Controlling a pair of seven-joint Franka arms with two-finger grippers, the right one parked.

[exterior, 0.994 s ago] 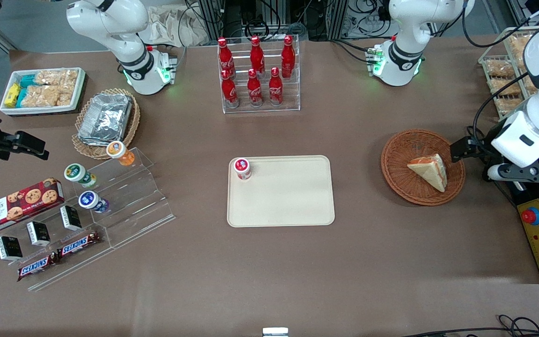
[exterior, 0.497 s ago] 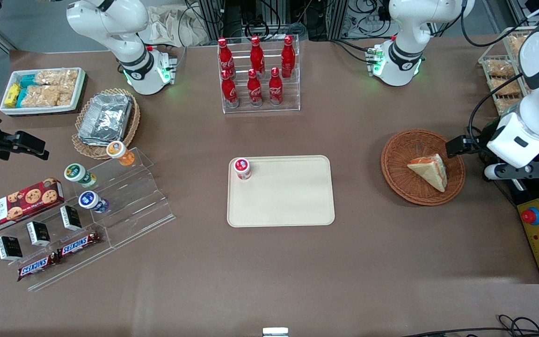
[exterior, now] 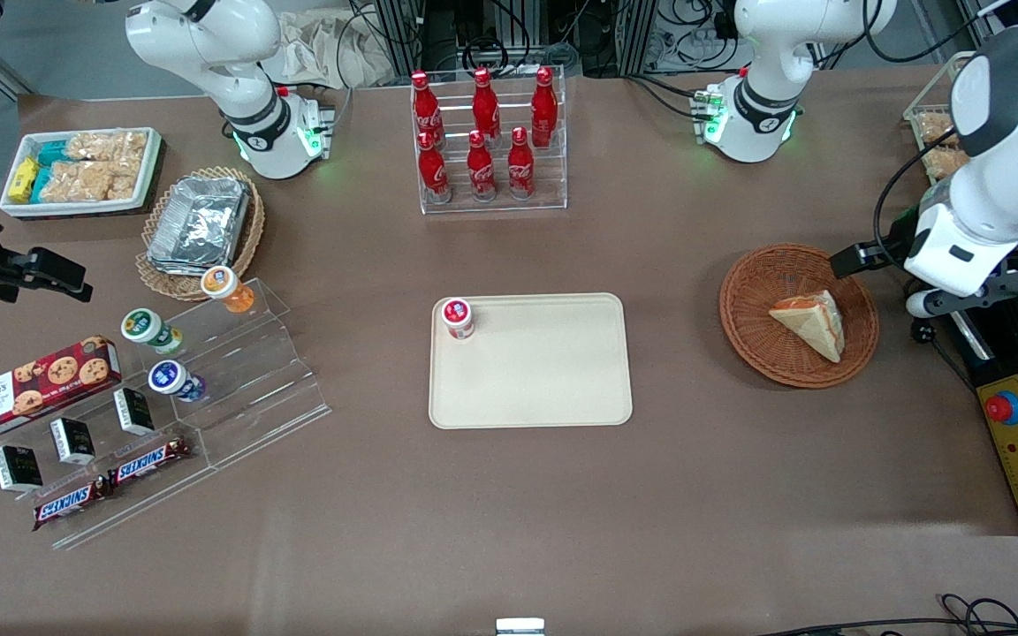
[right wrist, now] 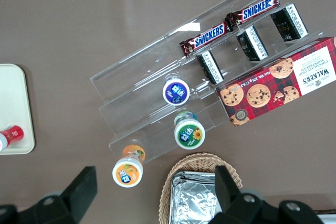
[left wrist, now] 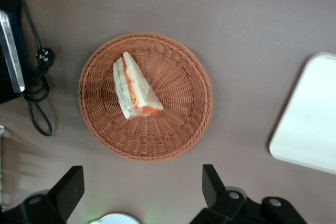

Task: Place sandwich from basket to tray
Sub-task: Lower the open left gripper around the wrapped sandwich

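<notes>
The sandwich [exterior: 810, 323] lies on its side in the reddish-brown basket [exterior: 746, 305], toward the working arm's end of the table; the gripper [left wrist: 140, 188] hangs above the basket's edge, its fingers [left wrist: 211, 182] spread wide and gripping nothing; the cream tray [exterior: 544, 389] sits well apart at the table's middle, with a small red-capped cup [exterior: 458, 318] standing in one corner.

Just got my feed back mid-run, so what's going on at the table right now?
The left arm's gripper hangs open above the table beside the basket, holding nothing. The sandwich lies in the basket, untouched. The tray sits at the table's middle, with only a small red-lidded cup standing in one corner. So the pickup has not yet happened.
</notes>
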